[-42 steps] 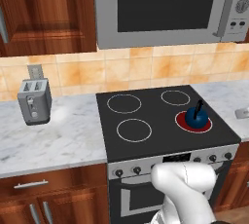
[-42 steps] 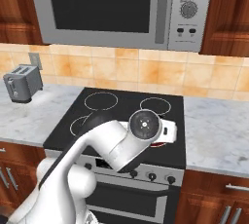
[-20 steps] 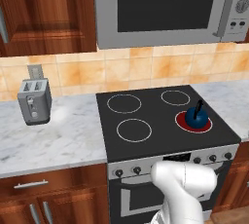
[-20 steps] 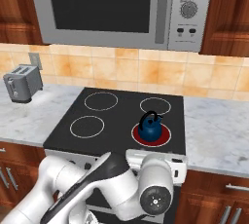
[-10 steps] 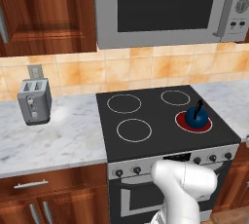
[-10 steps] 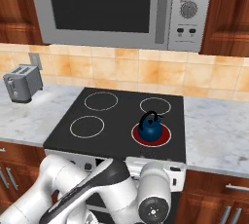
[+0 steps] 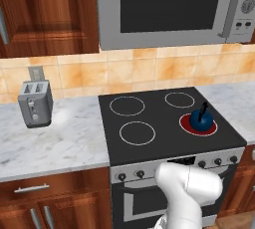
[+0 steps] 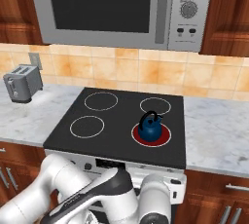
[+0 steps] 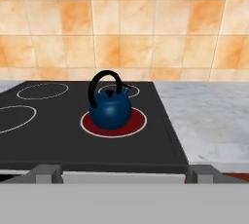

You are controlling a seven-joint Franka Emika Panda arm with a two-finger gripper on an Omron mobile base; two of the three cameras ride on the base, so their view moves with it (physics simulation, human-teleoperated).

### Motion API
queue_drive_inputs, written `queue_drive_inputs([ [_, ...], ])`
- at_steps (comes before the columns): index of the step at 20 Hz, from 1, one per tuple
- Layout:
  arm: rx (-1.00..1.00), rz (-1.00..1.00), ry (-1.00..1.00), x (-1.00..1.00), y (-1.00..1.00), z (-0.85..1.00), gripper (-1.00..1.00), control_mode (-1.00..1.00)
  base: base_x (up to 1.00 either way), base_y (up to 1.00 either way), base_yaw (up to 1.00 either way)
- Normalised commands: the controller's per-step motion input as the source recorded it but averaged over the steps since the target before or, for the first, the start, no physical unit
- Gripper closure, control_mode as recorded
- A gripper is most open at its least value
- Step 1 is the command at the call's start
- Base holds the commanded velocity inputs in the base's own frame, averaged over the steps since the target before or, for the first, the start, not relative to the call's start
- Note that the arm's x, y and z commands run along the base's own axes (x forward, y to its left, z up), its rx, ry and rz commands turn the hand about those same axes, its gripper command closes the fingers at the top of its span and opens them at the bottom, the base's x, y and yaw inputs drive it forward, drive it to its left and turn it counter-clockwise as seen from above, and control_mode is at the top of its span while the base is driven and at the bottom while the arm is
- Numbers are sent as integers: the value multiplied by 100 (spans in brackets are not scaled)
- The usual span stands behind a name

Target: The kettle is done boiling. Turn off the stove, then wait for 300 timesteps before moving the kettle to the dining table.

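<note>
Kettle (image 9: pixel 111 110) on glowing red burner (image 9: pixel 137 121) at stove (image 8: pixel 121 135) front right corner, gripper (image 9: pixel 121 173) wide open, empty, no readable writing.

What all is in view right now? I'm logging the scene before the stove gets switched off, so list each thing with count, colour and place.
kettle: one, dark blue, on the glowing red front-right burner.
stove: one, black glass top, between the counters.
burner rings: three unlit, white outlines.
knobs: row, black, stove front.
toaster: one, grey, left counter.
microwave: one, grey, above the stove.
counters: two, grey marble, either side.
wall tiles: orange-beige, behind the stove.
cabinets: reddish-brown wood.
arm: white, low before the stove.
claw: fingertips apart, facing the kettle.
</note>
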Motion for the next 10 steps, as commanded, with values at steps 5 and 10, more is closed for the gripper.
queue_drive_inputs([
  [5, 0, 0, -2, -14, -2, -30, -100, -100, 0, 0, 0],
  [10, 0, 0, -1, -6, 0, -31, -100, -100, 0, 0, 0],
])
